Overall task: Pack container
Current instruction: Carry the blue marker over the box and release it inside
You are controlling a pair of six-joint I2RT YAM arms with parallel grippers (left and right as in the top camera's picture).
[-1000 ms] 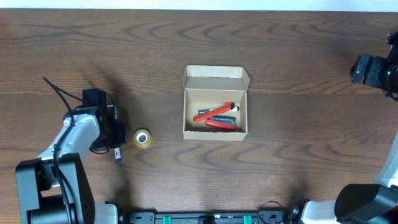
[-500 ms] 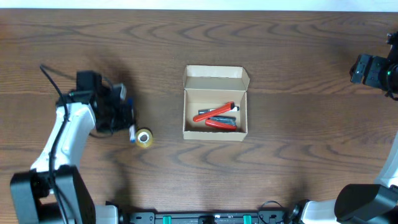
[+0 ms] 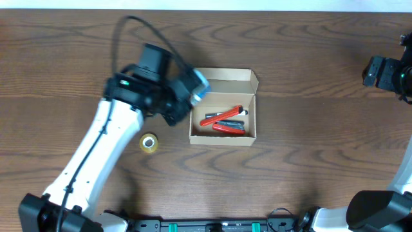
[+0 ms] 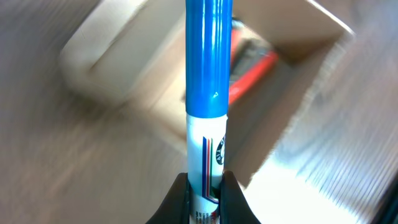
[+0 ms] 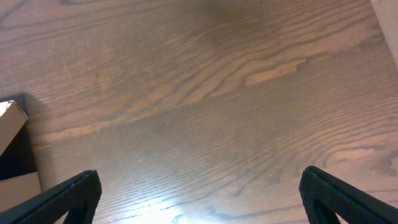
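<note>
The tan cardboard box (image 3: 223, 106) sits open at the table's middle, lid flap back, with red box cutters and dark pens (image 3: 224, 120) inside. My left gripper (image 3: 193, 91) is shut on a blue-capped white marker (image 4: 208, 93) and holds it above the box's left wall; the box (image 4: 118, 56) is blurred below it in the left wrist view. My right gripper (image 5: 202, 190) is open and empty over bare wood at the far right edge (image 3: 386, 72). A corner of the box (image 5: 11, 118) shows at the left of the right wrist view.
A small yellow tape roll (image 3: 148, 143) lies on the table left of the box, under my left arm. The table is dark brown wood.
My left arm has swung from the table's left side, beside the tape roll, up and right to the box's left wall, carrying the marker. The right arm has not moved.
</note>
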